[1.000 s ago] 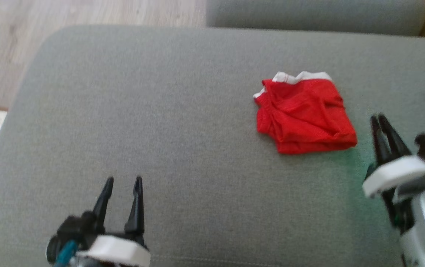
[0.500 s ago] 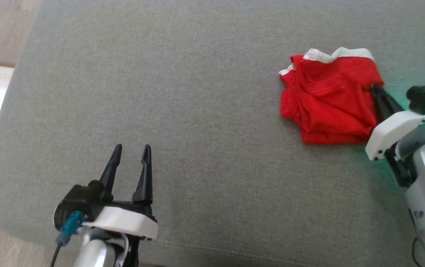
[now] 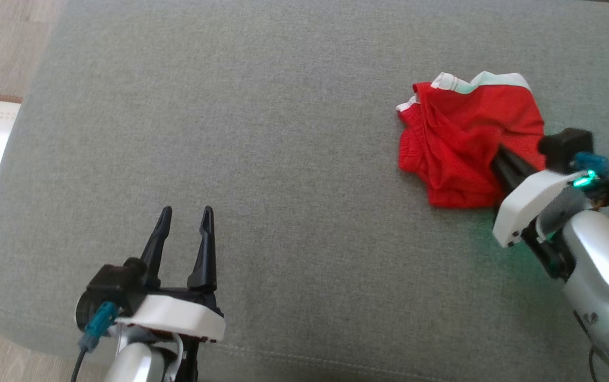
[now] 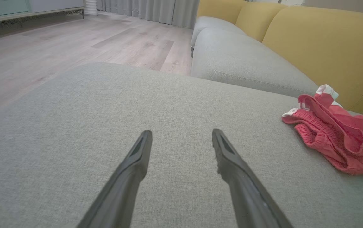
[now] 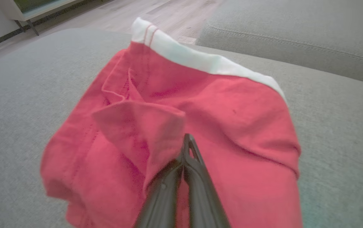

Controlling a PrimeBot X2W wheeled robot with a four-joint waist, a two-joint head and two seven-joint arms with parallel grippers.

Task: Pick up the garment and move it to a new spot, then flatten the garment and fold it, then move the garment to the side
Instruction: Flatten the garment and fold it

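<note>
the garment [image 3: 463, 143] lay crumpled at the far right of the sofa [image 3: 283, 132]. it looked light and limp, likely to sag when lifted. the right end effector [image 5: 186, 142] was closed on a fold near its middle; the left end effector [image 3: 185, 215] stood open, near left.

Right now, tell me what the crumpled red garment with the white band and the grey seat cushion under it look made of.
The red garment: thin, soft fabric, matt, perhaps cotton or polyester; it creases and folds limply, with stitched seams. Its white band: similar matt cloth, probably trim. The grey seat cushion: coarse woven upholstery, matt, with flecked weave and a sewn seam.
</note>
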